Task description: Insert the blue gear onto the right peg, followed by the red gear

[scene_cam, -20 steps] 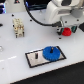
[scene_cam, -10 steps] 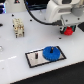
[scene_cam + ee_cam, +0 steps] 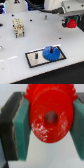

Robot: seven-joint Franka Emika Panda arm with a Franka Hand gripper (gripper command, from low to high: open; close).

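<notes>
The blue gear lies flat on the grey black-rimmed plate, over the spot of the right peg, whose dark tip sticks up through its hub. The shorter pin stands free toward the exterior view's left. My gripper is off to the exterior view's right and farther back than the plate, shut on the red gear. In the wrist view the red gear with its centre hole sits clamped between the teal pads of the gripper.
A beige block-like object stands on the white table at the exterior view's left. A small light grey object stands at the back. The table's front edge is near the plate.
The gripper with the red gear has risen slightly off the table. The blue gear and plate have not moved.
</notes>
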